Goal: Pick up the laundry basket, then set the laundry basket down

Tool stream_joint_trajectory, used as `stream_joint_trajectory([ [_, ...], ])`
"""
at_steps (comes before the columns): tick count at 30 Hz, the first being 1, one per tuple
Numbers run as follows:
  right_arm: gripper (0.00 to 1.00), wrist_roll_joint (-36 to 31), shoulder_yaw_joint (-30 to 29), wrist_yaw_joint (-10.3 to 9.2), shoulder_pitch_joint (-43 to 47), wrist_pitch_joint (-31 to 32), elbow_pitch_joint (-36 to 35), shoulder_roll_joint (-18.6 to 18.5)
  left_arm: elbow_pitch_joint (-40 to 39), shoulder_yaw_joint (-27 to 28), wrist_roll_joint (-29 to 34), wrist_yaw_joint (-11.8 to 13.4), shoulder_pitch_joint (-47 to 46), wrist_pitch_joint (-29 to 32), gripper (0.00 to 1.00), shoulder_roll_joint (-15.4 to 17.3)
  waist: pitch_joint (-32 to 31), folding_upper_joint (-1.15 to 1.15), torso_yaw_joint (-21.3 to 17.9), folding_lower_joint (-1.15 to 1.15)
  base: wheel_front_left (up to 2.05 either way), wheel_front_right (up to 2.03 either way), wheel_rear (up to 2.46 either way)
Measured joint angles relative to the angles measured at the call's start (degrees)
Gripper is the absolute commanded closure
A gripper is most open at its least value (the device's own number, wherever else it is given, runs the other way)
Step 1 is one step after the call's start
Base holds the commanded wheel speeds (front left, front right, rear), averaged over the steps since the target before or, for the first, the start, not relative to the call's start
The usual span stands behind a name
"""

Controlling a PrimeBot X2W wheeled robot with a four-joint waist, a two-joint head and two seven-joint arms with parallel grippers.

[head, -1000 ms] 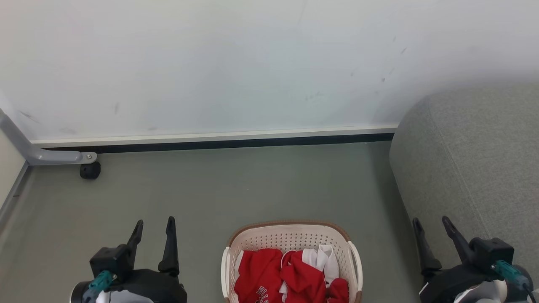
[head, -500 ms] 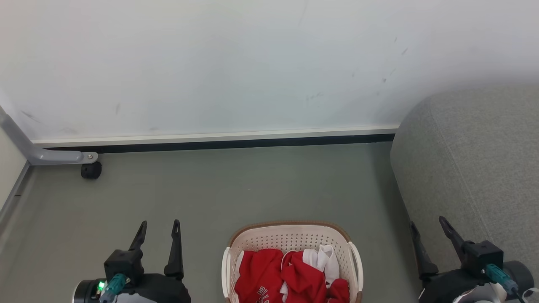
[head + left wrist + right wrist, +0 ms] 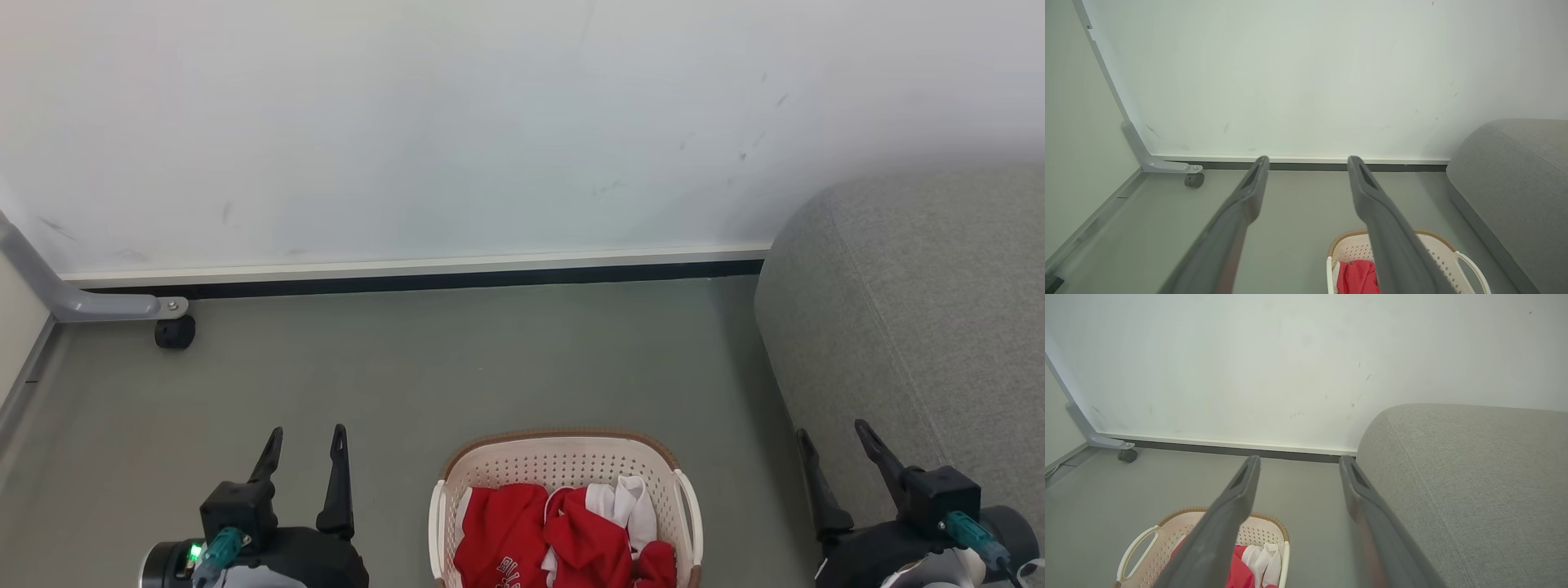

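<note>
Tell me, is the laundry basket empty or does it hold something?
Not empty: the laundry basket holds crumpled red and white clothes inside its perforated walls.

One laundry basket [image 3: 563, 461] with two white handles [image 3: 435, 523] sits on the floor [image 3: 490, 359], holding red garments [image 3: 506, 531], too bunched to count, and one white garment [image 3: 630, 496]. There is also one grey sofa [image 3: 914, 310] and one black caster [image 3: 175, 331]. Two hands, the left hand [image 3: 307, 430] and the right hand [image 3: 833, 429], have two fingers [image 3: 335, 482] each.
</note>
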Motion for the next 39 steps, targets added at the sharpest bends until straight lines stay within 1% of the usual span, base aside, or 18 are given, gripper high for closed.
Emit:
stream_joint_trajectory([
  [12,0.00,-0.4,-0.4,0.49,0.0,0.0,-1.1,0.2,-0.3,0.5,0.0,0.0,0.0,0.0,0.00,-0.2,0.4,0.00,0.1,0.00,0.00,0.00,0.00],
  [19,0.00,-0.6,-1.2,0.65,-0.3,0.0,-3.9,0.4,-2.1,0.7,0.4,0.0,-0.4,0.0,0.00,-0.5,2.7,0.00,0.0,0.00,0.00,0.00,0.00],
  [26,0.00,-0.6,-1.5,0.75,-3.3,0.0,-5.5,1.1,-3.3,0.9,0.5,0.0,-2.9,0.0,0.00,-1.2,7.5,0.00,-0.3,0.00,0.00,0.00,0.00],
  [28,0.00,-0.8,-1.6,1.16,-3.9,0.0,-5.7,1.1,-3.3,0.9,0.5,0.1,-3.7,0.0,0.00,-1.5,9.0,0.00,-0.4,0.00,0.00,0.00,0.00],
  [30,0.00,-1.0,-1.6,1.18,-4.8,0.0,-5.7,1.2,-3.1,0.9,0.5,0.1,-4.7,0.0,0.00,-1.9,10.6,0.00,-0.6,0.00,0.00,0.00,0.00],
  [39,0.00,-1.2,-1.9,2.20,-9.7,-0.3,-4.9,1.6,-1.3,0.8,0.5,0.1,-9.9,0.0,0.00,-2.3,17.9,0.00,-1.1,0.01,0.00,0.00,0.00],
])
